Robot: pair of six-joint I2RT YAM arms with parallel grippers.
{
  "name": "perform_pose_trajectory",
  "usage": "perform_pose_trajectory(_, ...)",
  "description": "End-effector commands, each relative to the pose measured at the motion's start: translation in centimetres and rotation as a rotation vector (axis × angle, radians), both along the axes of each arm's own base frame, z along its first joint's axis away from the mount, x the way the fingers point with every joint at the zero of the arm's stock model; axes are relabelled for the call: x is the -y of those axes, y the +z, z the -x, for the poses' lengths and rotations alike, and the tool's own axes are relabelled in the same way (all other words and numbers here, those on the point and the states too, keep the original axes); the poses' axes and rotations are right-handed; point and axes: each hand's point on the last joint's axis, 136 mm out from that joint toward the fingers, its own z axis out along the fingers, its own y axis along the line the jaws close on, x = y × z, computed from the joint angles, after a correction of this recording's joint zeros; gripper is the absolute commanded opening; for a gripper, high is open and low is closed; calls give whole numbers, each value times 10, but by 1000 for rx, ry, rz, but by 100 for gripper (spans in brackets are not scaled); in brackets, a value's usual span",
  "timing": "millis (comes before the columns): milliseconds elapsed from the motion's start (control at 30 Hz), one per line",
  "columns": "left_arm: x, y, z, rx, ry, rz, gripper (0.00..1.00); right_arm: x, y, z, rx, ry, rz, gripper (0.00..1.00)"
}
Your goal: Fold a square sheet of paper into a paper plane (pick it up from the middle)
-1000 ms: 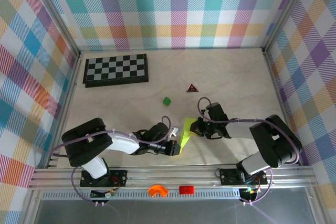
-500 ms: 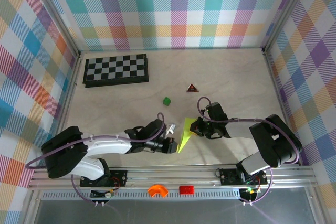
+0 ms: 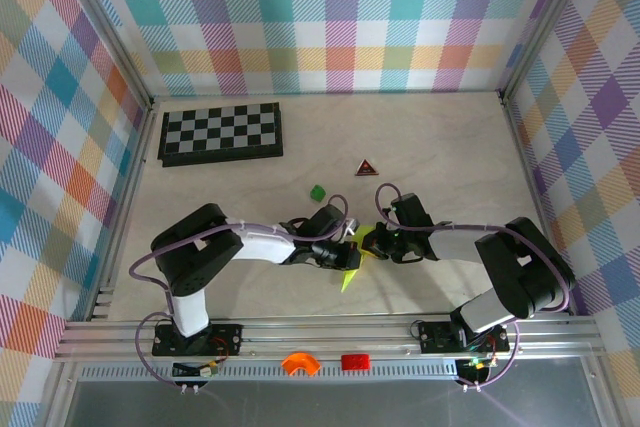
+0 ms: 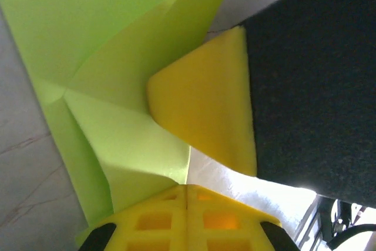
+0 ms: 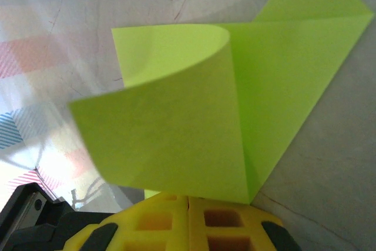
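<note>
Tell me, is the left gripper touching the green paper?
Touching. The left wrist view shows the yellow pad of the left gripper lying right on the paper plane, its edge against the fold with no gap.

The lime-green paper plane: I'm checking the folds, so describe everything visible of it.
The lime yellow-green paper plane is thin matte paper, only part-folded. From above it lies on the pale table between the left gripper and right gripper, a pointed tip toward the near edge. Close up, sharp creases meet beside a yellow foam finger pad touching it; another flap curls over, uncreased.
</note>
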Motion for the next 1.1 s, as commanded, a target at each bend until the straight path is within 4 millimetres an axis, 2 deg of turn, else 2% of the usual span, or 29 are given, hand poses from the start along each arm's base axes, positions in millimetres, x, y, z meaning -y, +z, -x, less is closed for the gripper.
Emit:
perform_pose_trajectory(0,-19,-24,9,-26,-10,-85,0,37,-37,31,-142,-44,191,0)
perform_pose_trajectory(100,-41,-43,27,-78,-2,-118,0,34,-24,26,-99,-28,173,1)
perform_pose_trajectory(267,-67,-61,50,-139,23,-122,0,29,15,7,23,-16,158,4)
perform_pose_trajectory(367,-70,-62,55,-146,22,-120,0,23,36,1,91,-4,113,5)
perform_pose_trajectory(500,-69,-60,52,-138,26,-124,0,9,46,2,116,15,18,4)
perform_pose_trajectory(633,-64,-60,48,-135,27,-123,0,-15,47,10,126,71,-23,3)
perform_pose_trajectory(767,-62,-61,47,-142,35,-116,0,-21,30,16,90,102,29,3)
perform_pose_trajectory(833,-62,-62,48,-148,34,-119,0,-17,18,18,69,106,62,2)
perform_pose_trajectory(933,-65,-63,49,-152,34,-125,0,3,-2,14,33,69,158,0)
perform_pose_trajectory(1067,-69,-66,53,-165,32,-139,0,24,-11,0,5,-10,115,0)
